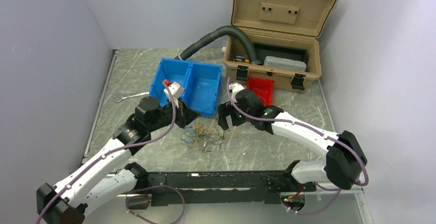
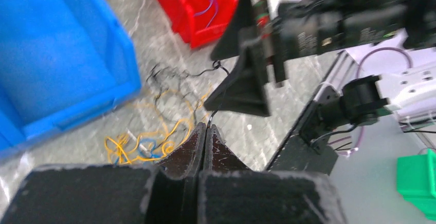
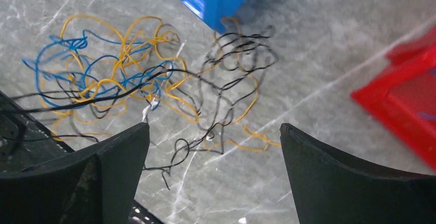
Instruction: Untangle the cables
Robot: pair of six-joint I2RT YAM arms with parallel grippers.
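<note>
The cables lie as a loose tangle of thin yellow, blue and black wires on the marble table, between the two grippers. My left gripper is shut on a black cable that runs slack from its tips down to the tangle. The yellow and blue cables rest on the table below it. My right gripper is wide open above the tangle, with nothing between its fingers; black strands run close by its left finger.
A blue two-part bin stands just behind the tangle, with a red bin to its right. Behind them are an open tan toolbox and a grey hose. A wrench lies at the left.
</note>
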